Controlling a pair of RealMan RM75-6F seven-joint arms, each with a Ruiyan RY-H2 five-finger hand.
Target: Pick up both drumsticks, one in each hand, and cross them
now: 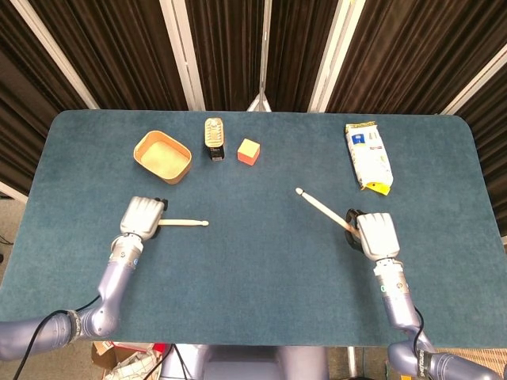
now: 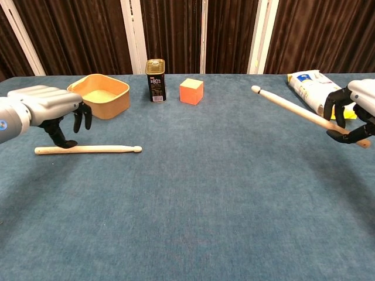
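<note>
One pale wooden drumstick (image 1: 184,223) (image 2: 96,149) lies flat on the blue table, tip pointing right. My left hand (image 1: 141,217) (image 2: 48,106) hovers over its butt end, fingers arched down and apart. The thumb reaches the stick, but nothing is gripped. My right hand (image 1: 378,235) (image 2: 355,110) grips the butt of the second drumstick (image 1: 320,207) (image 2: 287,105). This stick is raised off the table, with its tip pointing up and to the left.
A tan tray (image 1: 141,157) (image 2: 103,106), a dark can (image 1: 214,138) (image 2: 155,80) and an orange cube (image 1: 249,150) (image 2: 191,91) stand at the back left. A white bag (image 1: 367,156) (image 2: 307,85) lies at the back right, near my right hand.
</note>
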